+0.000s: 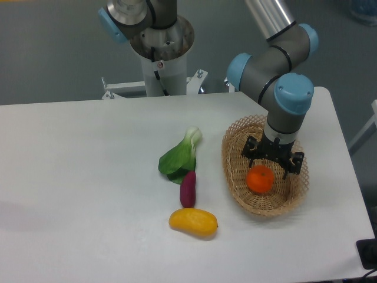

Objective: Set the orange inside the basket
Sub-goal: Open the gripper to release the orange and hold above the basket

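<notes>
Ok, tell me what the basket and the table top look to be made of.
The basket looks like woven wicker or rattan: light tan, matte, with open lacy loops along the rim. The table has a smooth white surface with a soft sheen, probably laminate or painted board, though the look alone does not settle it.
</notes>
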`<state>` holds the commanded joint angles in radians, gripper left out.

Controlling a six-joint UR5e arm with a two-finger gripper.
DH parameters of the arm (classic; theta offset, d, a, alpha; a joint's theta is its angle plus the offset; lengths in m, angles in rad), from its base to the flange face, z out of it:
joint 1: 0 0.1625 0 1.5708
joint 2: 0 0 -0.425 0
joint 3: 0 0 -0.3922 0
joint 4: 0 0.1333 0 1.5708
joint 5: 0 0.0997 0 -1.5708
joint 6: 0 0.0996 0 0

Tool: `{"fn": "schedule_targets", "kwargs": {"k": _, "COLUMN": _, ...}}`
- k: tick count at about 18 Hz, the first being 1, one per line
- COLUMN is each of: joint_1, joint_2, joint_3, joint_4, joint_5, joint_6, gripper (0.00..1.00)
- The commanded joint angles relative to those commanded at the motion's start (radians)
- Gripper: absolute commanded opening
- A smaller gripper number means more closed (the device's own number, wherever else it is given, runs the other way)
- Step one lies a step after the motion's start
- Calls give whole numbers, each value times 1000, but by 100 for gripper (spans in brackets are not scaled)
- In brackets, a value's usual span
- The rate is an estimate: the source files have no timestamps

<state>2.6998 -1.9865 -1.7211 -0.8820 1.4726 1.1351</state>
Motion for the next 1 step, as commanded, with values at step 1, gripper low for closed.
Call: {"fn": "schedule_targets", "kwargs": {"k": 1, "joint_1": 0, "joint_2": 0, "joint_3": -2, "joint_4": 0, "joint_5": 0, "joint_6": -2, "gripper": 100}}
